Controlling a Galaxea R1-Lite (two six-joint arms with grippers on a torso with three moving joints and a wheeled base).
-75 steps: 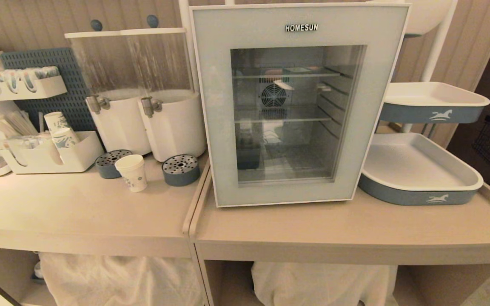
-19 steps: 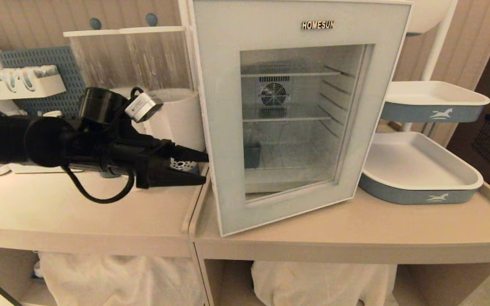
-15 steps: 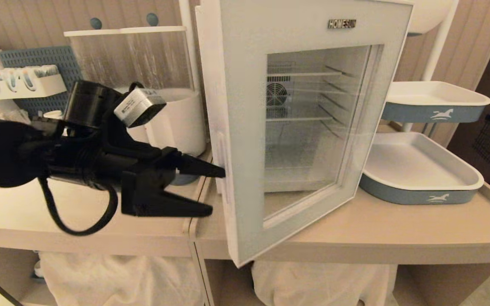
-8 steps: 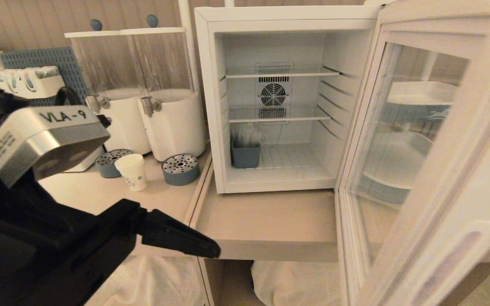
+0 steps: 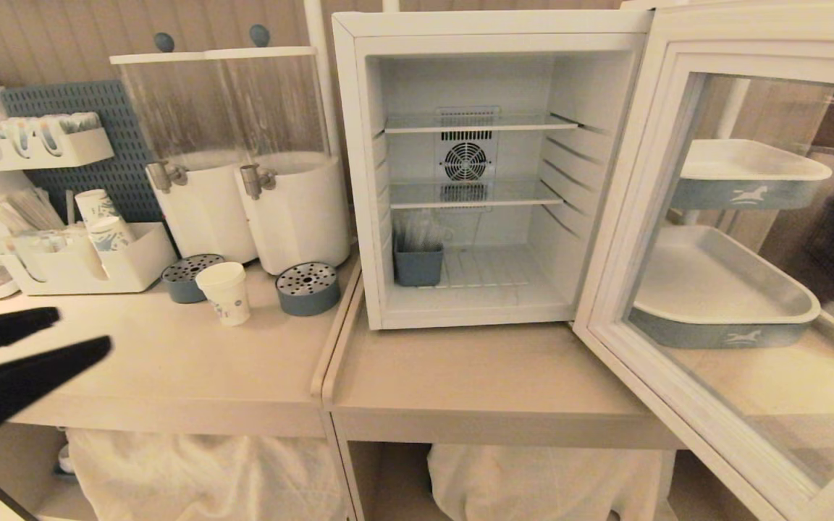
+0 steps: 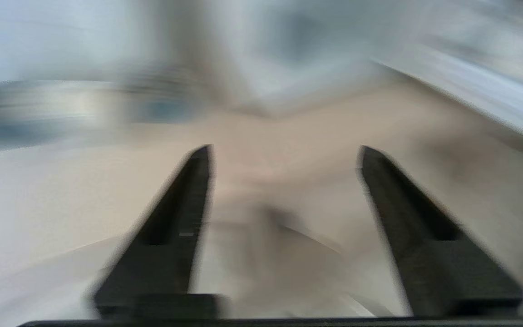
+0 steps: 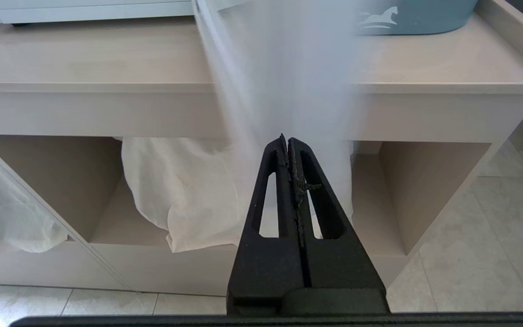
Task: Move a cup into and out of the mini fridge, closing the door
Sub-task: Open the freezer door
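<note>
Partly cropped left end effector (image 5: 77, 336), door (image 5: 743, 304) cut off

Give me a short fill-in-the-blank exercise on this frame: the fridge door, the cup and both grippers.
1. The door of the mini fridge stands ____.
2. The cup stands on the counter, ____ the fridge.
3. The left gripper holds ____; its fingers are apart.
4. The right gripper hangs below the counter edge with its fingers ____.

Missing words: open; outside; nothing; shut
</note>
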